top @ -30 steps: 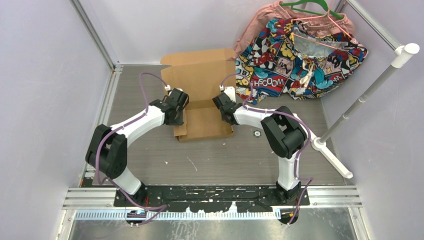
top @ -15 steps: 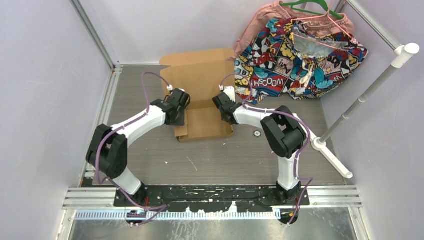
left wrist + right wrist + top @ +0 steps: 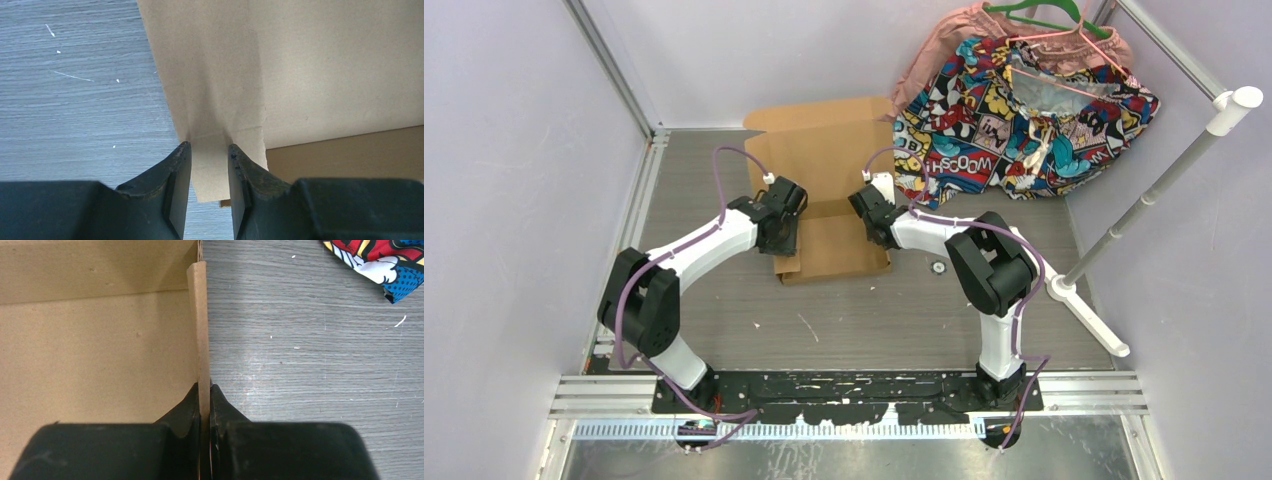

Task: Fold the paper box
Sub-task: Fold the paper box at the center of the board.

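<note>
Cardboard of the paper box [image 3: 829, 195] is sitting half-formed in the upper middle of the overhead view, between both arms. The right claw [image 3: 204, 386] is pinching the box's right side wall shut-tight, apparently to hold it upright. The left claw [image 3: 209, 147] is hovering over the left flap, jaws narrowly parted and gripping nothing, probably lining up to raise it. Printed cloth [image 3: 1024, 100] is lying at upper right.

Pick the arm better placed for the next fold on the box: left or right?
Left, likely. The right end effector is shut on the upright side wall of the cardboard box. The left end effector is open, straddling a flap that it has not clamped.
</note>
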Robot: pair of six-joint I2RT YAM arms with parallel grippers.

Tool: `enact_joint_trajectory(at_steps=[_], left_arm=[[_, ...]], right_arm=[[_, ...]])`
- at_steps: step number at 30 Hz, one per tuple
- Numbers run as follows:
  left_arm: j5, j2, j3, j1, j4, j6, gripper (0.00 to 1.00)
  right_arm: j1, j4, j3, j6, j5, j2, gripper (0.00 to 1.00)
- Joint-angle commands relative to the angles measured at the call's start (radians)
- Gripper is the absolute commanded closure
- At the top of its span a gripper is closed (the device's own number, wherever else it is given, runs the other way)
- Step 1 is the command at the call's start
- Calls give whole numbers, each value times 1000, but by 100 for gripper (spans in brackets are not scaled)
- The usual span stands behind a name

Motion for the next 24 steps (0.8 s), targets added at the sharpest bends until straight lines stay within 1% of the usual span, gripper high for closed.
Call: enact_joint_trajectory(at_steps=[1, 5, 9, 16, 24], left_arm=[[28, 15, 12, -3, -53, 4, 66], [33, 7, 11, -4, -59, 7, 64], [49, -3, 12, -4, -62, 7, 58], [30, -11, 7, -4, -73, -4, 51], [34, 18, -26, -4, -43, -11, 49]], right_arm=[[0, -60, -58, 37, -85, 100, 99], [0, -57, -60, 37, -87, 99, 99], [0, -56, -63, 39, -88, 98, 99], [1, -54, -64, 41, -88, 100, 99], [0, -50, -69, 42, -91, 97, 99]])
